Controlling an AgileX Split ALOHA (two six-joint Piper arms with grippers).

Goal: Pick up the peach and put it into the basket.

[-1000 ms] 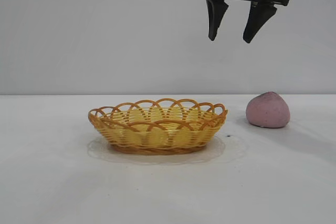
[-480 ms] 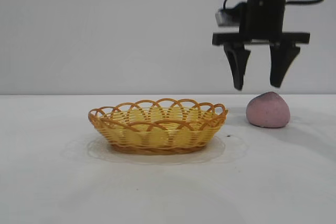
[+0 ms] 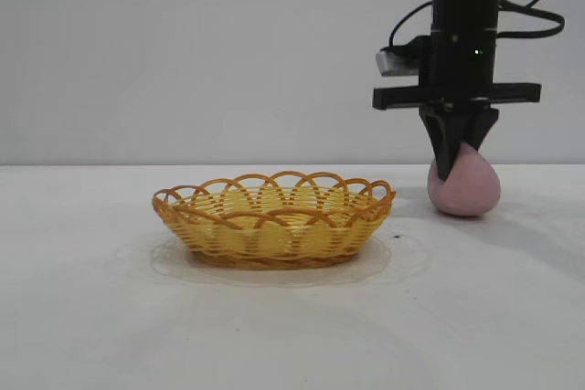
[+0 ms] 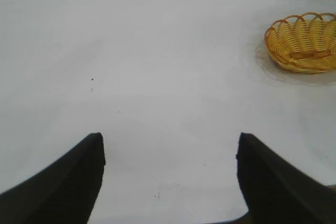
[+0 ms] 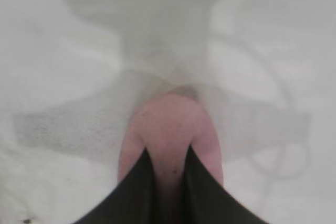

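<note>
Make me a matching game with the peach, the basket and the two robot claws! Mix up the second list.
Things:
1. peach
2. basket
3. right gripper
4. left gripper

States:
A. open above bare table, holding nothing
B. yellow weave, nothing inside it
C. pink, just off the table, to the right of the basket in the exterior view
D. closed down on the peach's top

Pairs: 1-C, 2-B, 3-D, 4-A
</note>
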